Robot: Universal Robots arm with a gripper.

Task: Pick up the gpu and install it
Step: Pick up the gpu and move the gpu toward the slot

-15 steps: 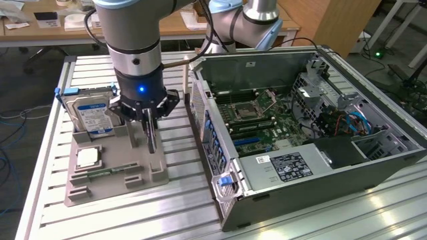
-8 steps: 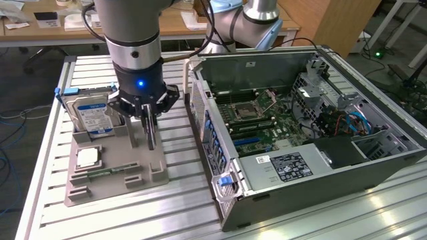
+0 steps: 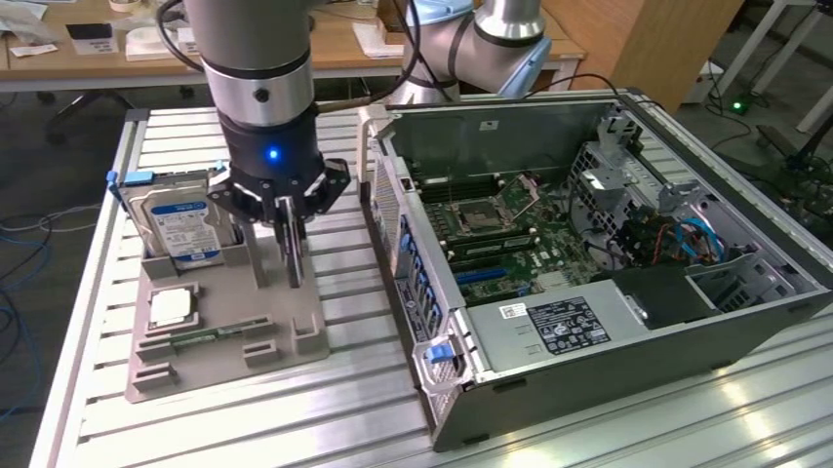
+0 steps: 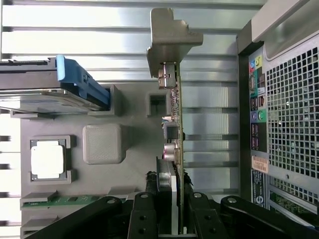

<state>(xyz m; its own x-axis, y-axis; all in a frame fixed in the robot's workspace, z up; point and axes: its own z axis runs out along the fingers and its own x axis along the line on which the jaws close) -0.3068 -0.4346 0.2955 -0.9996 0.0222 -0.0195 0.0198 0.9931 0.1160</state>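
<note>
The gpu [image 4: 177, 114] stands on edge as a thin green card with a grey metal bracket at its far end. It sits along the side of the grey holder tray [image 4: 134, 164] nearest the computer case. My gripper [image 4: 171, 204] comes straight down over it, its black fingers [image 4: 148, 206] pressed on both faces of the card. In the exterior view the gripper [image 3: 280, 249] hangs over the tray [image 3: 248, 322], and the gpu's bracket [image 3: 369, 156] sticks out behind it. Whether the card has left the tray I cannot tell.
An open computer case [image 3: 586, 253] lies on its side at the exterior view's right, motherboard exposed, its rear panel [image 4: 289, 99] close to the card. The tray also holds a blue-labelled hard drive [image 3: 182, 219], a processor [image 3: 172, 307] and a memory stick [image 3: 202, 338].
</note>
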